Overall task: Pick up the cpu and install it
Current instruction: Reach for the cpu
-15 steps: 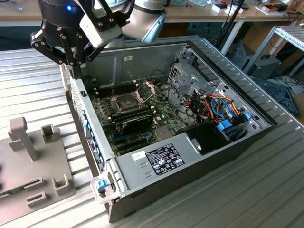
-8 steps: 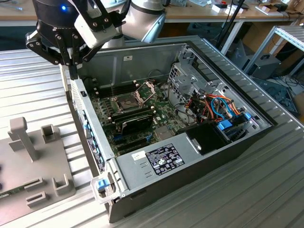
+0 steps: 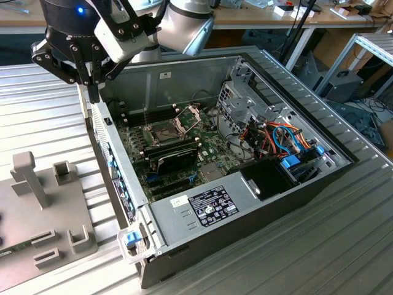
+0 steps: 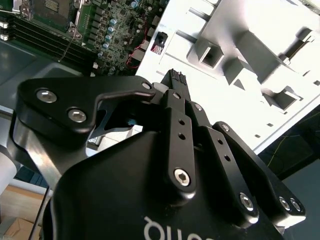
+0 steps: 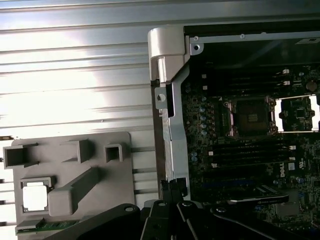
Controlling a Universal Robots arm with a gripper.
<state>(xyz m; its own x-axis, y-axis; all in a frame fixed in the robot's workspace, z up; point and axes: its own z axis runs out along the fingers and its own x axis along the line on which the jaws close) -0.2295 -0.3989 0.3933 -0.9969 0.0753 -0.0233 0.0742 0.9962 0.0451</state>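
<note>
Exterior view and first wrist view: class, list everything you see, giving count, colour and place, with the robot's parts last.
cpu: one, silver-grey, in a tray pocket.
tray: one, grey, beside the case.
case: one, grey, open, on the table.
motherboard: one, green, inside the case.
socket: one, dark, on the motherboard, frame open.
power supply: one, silver, inside the case.
cables: several, blue and orange, inside the case.
table: one, ribbed silver, under everything.
gripper: one, black, shut, at the case wall nearest the tray.
</note>
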